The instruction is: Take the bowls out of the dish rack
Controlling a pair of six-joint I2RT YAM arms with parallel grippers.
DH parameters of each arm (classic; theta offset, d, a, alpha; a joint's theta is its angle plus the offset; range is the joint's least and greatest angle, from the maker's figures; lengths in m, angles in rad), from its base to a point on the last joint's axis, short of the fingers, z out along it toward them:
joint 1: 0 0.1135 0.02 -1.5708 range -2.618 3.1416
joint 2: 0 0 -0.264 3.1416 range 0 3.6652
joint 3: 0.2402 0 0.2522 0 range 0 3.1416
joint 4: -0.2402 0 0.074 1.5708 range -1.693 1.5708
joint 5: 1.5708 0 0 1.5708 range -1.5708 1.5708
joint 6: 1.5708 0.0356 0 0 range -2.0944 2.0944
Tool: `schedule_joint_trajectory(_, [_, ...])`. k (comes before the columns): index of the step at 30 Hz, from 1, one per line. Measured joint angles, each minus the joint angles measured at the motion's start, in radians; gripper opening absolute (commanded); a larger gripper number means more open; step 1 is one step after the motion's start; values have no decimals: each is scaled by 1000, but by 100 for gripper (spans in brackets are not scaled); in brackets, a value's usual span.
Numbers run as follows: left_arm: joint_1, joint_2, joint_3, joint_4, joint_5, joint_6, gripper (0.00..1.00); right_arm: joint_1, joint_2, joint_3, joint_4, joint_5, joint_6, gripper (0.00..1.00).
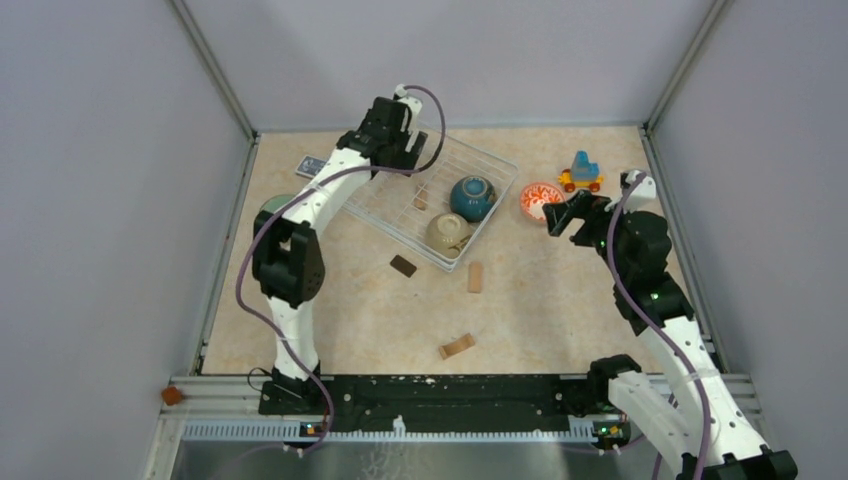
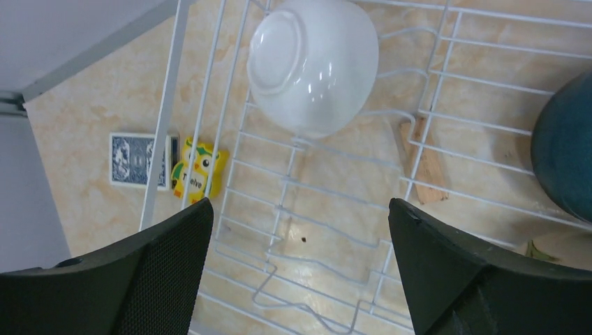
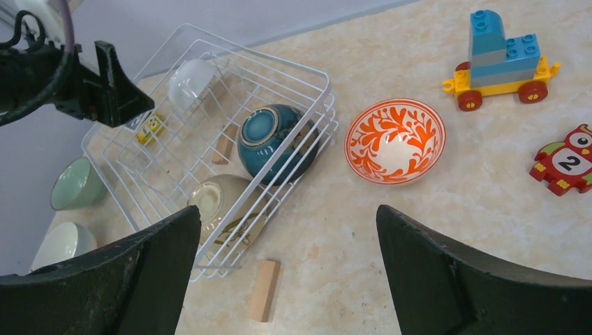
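Note:
The white wire dish rack [image 1: 495, 205] sits at the back middle of the table. It holds a dark teal bowl [image 1: 472, 197], a beige bowl [image 1: 448, 232] and a white bowl [image 2: 312, 63] lying on its side. My left gripper [image 2: 300, 216] is open and empty above the rack's far left part [image 1: 410, 158], short of the white bowl. The orange-patterned bowl [image 1: 541, 199] stands on the table right of the rack. My right gripper [image 1: 568, 212] is open and empty high above the table near it. A pale green bowl [image 3: 77, 183] and another white bowl [image 3: 61, 244] stand left of the rack.
A toy train [image 1: 581, 172] and a red owl tile [image 3: 565, 160] lie at the back right. Wooden blocks [image 1: 475, 277] [image 1: 457, 346] and a brown piece [image 1: 403, 265] lie in front of the rack, one block [image 2: 422, 160] inside it. A card deck [image 2: 136, 159] and yellow owl tile [image 2: 197, 171] lie left of it.

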Motion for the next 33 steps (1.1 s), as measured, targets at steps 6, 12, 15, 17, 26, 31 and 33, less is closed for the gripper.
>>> schedule_joint_trajectory(6, [-8,193,261,-82,-33,32,99,0,5,0,0,1,-11,94])
schedule_joint_trajectory(12, [-13,256,309,-90,-63,93,99,0,6,0,4,1,-18,94])
schedule_joint_trajectory(15, [-13,284,329,-92,-64,126,99,0,10,0,6,1,-23,94])
schedule_joint_trajectory(17, [-13,309,354,-94,-64,140,99,0,18,0,13,1,-24,94])
schedule_joint_trajectory(26, [-10,395,399,-94,-101,204,99,0,48,0,19,0,-23,93])
schedule_joint_trajectory(31, [-13,415,410,-93,-145,220,98,0,55,0,19,0,-23,93])
schedule_joint_trajectory(33, [-14,415,411,-90,-158,231,98,0,58,0,19,0,-23,93])
